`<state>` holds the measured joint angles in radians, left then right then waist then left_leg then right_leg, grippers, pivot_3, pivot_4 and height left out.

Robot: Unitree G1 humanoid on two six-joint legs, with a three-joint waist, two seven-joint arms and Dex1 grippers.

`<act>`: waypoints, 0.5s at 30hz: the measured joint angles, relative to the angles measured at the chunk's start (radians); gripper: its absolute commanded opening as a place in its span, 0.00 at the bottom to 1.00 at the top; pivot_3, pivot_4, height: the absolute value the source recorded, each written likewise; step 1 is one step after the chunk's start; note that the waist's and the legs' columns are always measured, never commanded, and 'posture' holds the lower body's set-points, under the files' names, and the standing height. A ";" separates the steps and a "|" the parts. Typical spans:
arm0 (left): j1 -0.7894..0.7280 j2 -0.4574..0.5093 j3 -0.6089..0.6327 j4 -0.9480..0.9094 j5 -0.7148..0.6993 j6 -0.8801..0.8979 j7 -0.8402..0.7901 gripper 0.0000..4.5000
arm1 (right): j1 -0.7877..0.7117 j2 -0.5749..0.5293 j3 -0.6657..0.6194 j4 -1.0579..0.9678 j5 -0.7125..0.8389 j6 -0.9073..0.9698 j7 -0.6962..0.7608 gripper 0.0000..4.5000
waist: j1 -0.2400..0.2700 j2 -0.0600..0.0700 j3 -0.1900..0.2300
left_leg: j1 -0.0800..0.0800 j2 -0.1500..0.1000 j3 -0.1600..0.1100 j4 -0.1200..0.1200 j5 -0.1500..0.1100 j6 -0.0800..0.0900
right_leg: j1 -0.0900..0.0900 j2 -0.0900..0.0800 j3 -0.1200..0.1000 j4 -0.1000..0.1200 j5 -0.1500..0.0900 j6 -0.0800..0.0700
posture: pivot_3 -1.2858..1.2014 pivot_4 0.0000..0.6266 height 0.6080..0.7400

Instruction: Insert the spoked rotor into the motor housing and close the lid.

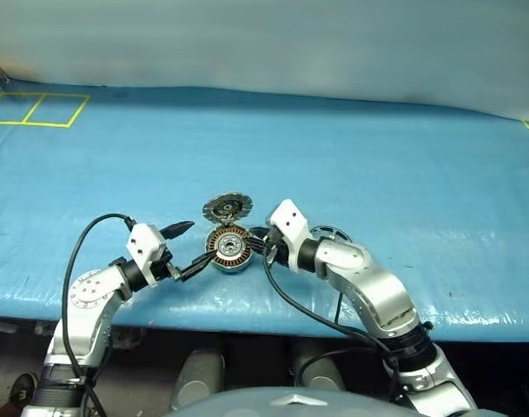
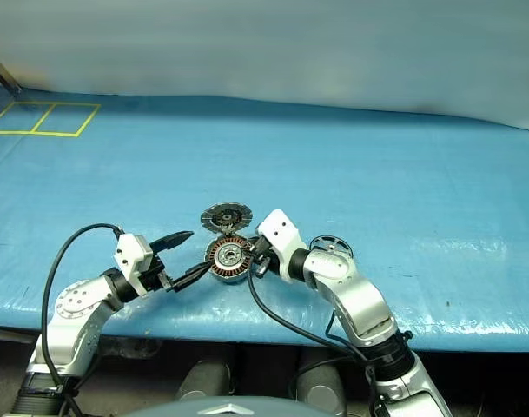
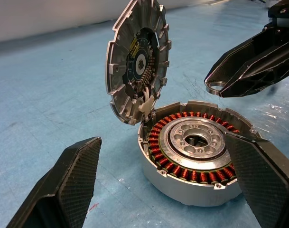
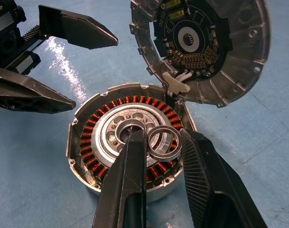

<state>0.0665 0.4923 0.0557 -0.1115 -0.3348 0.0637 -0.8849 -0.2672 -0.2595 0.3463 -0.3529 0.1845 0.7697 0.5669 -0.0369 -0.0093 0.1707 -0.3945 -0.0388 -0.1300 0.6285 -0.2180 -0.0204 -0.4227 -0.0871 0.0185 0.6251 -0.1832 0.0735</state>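
The motor housing [image 1: 228,250] sits near the table's front edge, its copper windings [image 4: 87,142] exposed. Its lid [image 1: 227,208] stands hinged open at the far rim, inner face [image 3: 137,66] showing. My left gripper [image 1: 197,243] is open, with both fingers to the left of the housing [image 3: 191,137], apart from it. My right gripper [image 4: 162,137] hovers just over the housing's right side, shut on a small silver ring [image 4: 165,155]. The spoked rotor [image 1: 332,233] lies flat on the table behind my right forearm, partly hidden.
A blue sheet [image 1: 377,174] covers the table, whose front edge [image 1: 247,317] runs just below the housing. Yellow tape squares [image 1: 38,109] mark the far left corner. Black cables [image 1: 73,269] loop from both wrists.
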 measured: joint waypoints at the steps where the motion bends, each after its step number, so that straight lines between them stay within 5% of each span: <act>1: 0.002 0.002 0.000 0.000 0.000 -0.006 -0.006 1.00 | -0.006 0.002 0.007 0.007 0.000 -0.002 0.001 0.16 | 0.000 0.000 0.000 | 0.000 0.000 0.000 0.000 0.000 0.000 | 0.000 0.000 0.000 0.000 0.000 0.000 | 0.52 0.24 1.00; 15: 0.031 0.003 0.001 0.000 0.006 -0.030 -0.005 1.00 | -0.038 0.046 0.081 0.087 -0.008 -0.041 0.001 0.16 | 0.000 0.000 0.000 | -0.001 0.000 0.000 0.000 0.000 0.000 | -0.001 0.000 0.000 0.000 0.000 0.000 | 0.52 0.24 1.00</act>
<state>0.0979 0.4949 0.0566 -0.1114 -0.3292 0.0333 -0.8896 -0.3047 -0.2134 0.4273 -0.2660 0.1767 0.7283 0.5676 -0.0371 -0.0093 0.1707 -0.3952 -0.0388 -0.1300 0.6285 -0.2179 -0.0204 -0.4237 -0.0870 0.0185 0.6255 -0.1832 0.0735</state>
